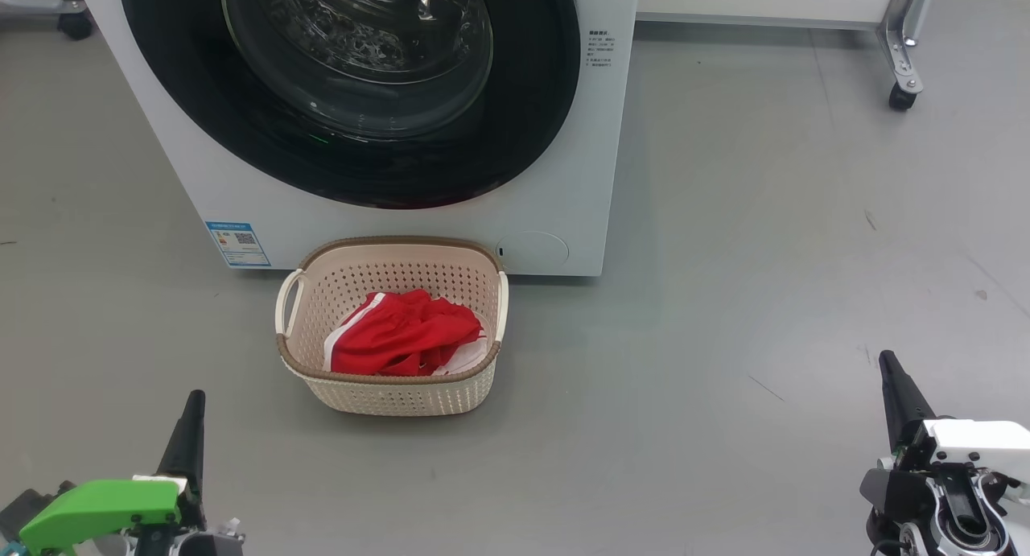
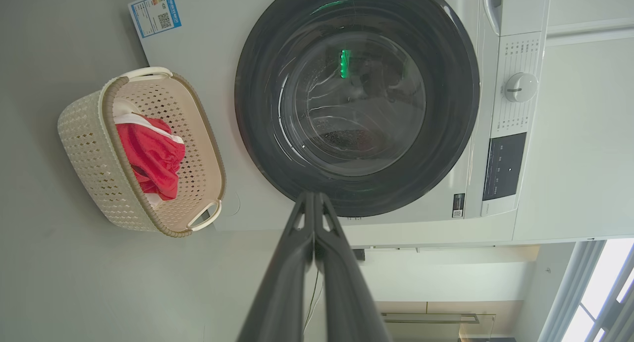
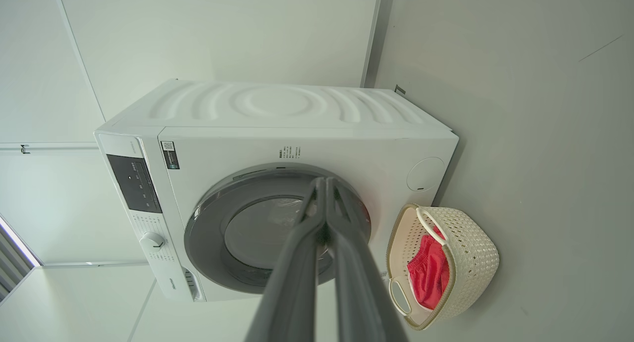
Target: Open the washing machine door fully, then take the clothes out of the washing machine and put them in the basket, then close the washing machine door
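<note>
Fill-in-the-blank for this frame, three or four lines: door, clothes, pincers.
The washing machine door is ___.
The basket holds ___ clothes.
The left pincer and right pincer are both ___ and empty.
The basket stands in ___ of the washing machine.
Missing: closed; red; shut; front.

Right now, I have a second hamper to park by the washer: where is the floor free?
Floor lies bare right of the basket, out to the wheeled frame, and left of it, in front of the blue label. Crowded: the strip between basket and washing machine front.
</note>
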Tool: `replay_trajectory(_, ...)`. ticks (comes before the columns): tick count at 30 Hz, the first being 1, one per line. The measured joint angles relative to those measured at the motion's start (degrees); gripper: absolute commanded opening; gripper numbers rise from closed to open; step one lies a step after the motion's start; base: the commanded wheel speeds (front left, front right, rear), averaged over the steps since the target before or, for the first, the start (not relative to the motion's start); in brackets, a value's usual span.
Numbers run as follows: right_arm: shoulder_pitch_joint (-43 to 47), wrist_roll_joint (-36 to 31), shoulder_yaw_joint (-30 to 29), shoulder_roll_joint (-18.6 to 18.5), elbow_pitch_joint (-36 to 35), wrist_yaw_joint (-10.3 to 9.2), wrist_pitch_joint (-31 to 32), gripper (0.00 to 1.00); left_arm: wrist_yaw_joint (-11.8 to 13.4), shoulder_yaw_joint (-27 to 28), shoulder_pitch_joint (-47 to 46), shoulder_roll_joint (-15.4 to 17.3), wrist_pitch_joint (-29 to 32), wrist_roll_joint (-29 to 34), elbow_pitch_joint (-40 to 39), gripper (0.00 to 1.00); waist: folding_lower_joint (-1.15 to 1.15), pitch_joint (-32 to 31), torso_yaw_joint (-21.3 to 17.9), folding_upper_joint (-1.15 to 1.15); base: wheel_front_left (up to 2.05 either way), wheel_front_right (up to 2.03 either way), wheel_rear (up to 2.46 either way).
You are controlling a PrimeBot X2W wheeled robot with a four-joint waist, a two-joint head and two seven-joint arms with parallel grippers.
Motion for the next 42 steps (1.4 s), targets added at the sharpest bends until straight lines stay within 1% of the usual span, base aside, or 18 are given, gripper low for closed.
replay_trajectory(42,-0.01,0.0,-0.12,0.15,0.0,0.0,0.01,0.0,-0.01,0.37,-0.03,-0.04,0.25,0.0,0.19,0.0,0.0,0.0,0.01,0.0,0.0,0.0,0.0)
